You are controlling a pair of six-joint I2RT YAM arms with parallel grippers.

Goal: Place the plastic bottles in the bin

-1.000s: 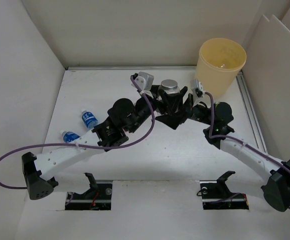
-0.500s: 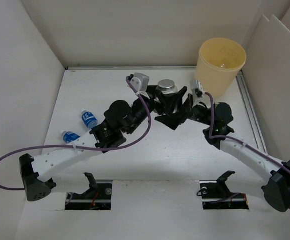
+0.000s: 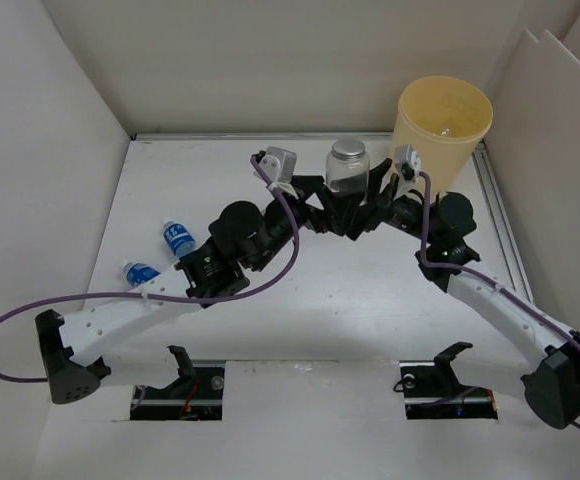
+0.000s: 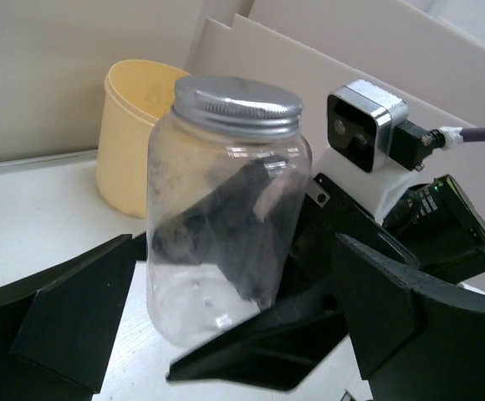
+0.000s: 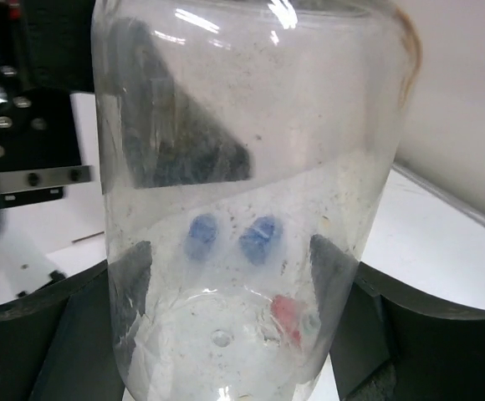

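Jar [image 4: 226, 209], clear and silver-lidded, stands upright near the pale yellow bin [image 3: 442, 125], clamped between the right fingers [image 5: 397, 334]. Left fingers [image 4: 401, 326] are spread wide on either side of it (not touching). One blue-labelled bottle [image 3: 178, 238] and a second bottle [image 3: 140, 272] lie on the table [image 3: 170, 190], far left.

the jar [image 3: 348, 165] is upright over the worktop [image 3: 370, 300] near the middle of its far edge, just left of the bin [image 3: 442, 133] in the far right corner. one bottle [image 3: 178, 238] lies near the left edge; a second bottle [image 3: 142, 272] lies in front of it, closer to that edge.
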